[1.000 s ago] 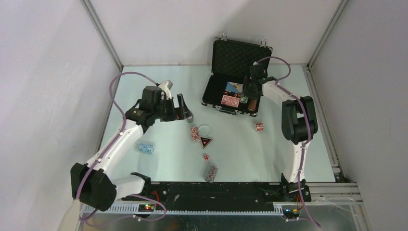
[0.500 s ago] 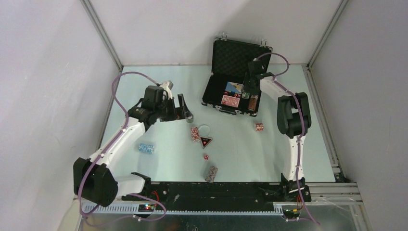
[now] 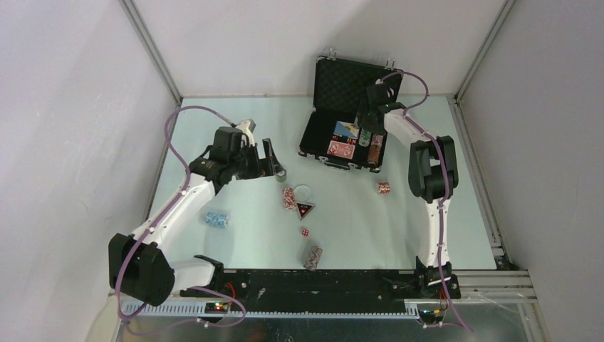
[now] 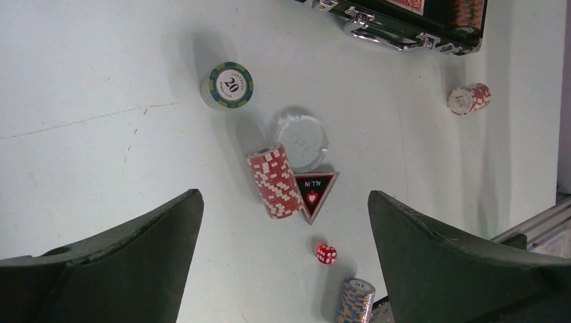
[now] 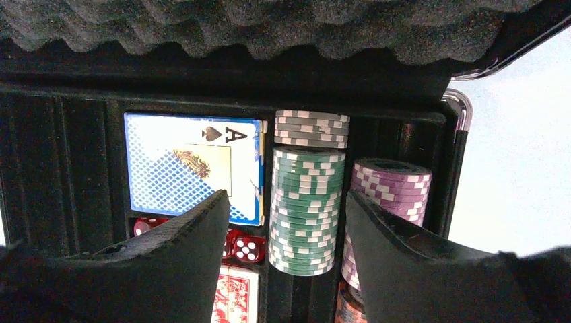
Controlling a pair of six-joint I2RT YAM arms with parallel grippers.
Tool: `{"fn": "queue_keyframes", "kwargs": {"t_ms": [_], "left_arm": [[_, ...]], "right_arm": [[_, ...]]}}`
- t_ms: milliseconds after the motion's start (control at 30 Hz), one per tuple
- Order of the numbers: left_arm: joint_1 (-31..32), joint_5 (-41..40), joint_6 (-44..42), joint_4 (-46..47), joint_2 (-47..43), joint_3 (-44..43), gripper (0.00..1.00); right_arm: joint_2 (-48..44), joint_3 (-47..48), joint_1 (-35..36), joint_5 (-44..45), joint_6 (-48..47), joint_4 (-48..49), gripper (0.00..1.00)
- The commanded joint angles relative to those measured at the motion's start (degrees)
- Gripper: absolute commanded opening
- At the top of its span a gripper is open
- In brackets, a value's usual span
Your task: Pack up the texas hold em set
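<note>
The table is pale green, with plain white walls around it and grey metal posts in the far corners. The black briefcase sits open at the far side, right of the middle, with its foam lid standing up.

The right claw hangs just over the open case. Its two fingers are apart and clamp nothing. A green chip stack lies in its slot, in the gap between them. I cannot tell if the right-hand finger touches that stack. The left claw is spread as wide as it goes, up over the middle of the table, and it holds nothing.

The right wrist camera looks inside the case. There is a blue card deck with an ace on top, red dice below it, and a red card deck. A few grey chips sit behind the green ones, and a purple chip stack is just beside them. From the top camera these are only small spots of colour.

The left wrist camera shows what lies loose on the table:
- a green stack marked 20, standing up
- a clear round token
- a red chip stack on its side, touching a black triangle token
- one red die
- a striped stack close to the arm bases
- a small red-and-white stack near the case

Only the top camera shows the blue chip stack — it lies off to the left, well apart from the rest.
</note>
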State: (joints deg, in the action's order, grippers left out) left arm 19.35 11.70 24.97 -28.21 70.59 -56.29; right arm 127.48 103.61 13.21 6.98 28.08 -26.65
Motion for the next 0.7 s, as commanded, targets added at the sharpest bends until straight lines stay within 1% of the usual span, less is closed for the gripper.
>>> {"fn": "queue_keyframes", "kwargs": {"t_ms": [0,167,333,533,567,600,633,667], "left_arm": [[0.09,-0.03,-0.46,1.32,-0.89,-0.45,0.99],[0.15,0.16,-0.26,1.62,-1.88,-0.15,0.98],[0.16,-0.19,-0.8,1.3,-2.4,-0.23,0.97],[0.16,-2.52,-3.34,-0.99,-4.65,-1.3,0.99],[0.16,-2.8,-3.61,-0.82,-5.54,-1.07,0.99],[0.16,-3.35,-3.66,-0.55,-5.99,-0.43,1.0],[0.16,-3.62,-3.67,0.34,-6.93,-0.02,1.0],[0.16,-4.19,-3.64,0.96,-7.43,0.88,1.0]], "right_arm": [[-4.45,0.01,-0.3,1.6,-0.16,0.91,0.67],[-9.66,-5.5,-0.56,-0.84,-1.2,5.61,0.65],[-19.23,-14.81,0.04,-3.44,-3.5,10.46,0.63],[-33.04,-27.27,1.97,-3.53,-7.28,13.07,0.64],[-36.72,-28.71,2.11,-3.44,-7.7,13.49,0.64],[-39.08,-32.83,2.35,-3.13,-8.7,15.63,0.65],[-44.01,-35.18,2.48,-2.86,-9.29,17.27,0.65],[-46.5,-40.6,2.47,-2.88,-10.26,21.19,0.66]]}}
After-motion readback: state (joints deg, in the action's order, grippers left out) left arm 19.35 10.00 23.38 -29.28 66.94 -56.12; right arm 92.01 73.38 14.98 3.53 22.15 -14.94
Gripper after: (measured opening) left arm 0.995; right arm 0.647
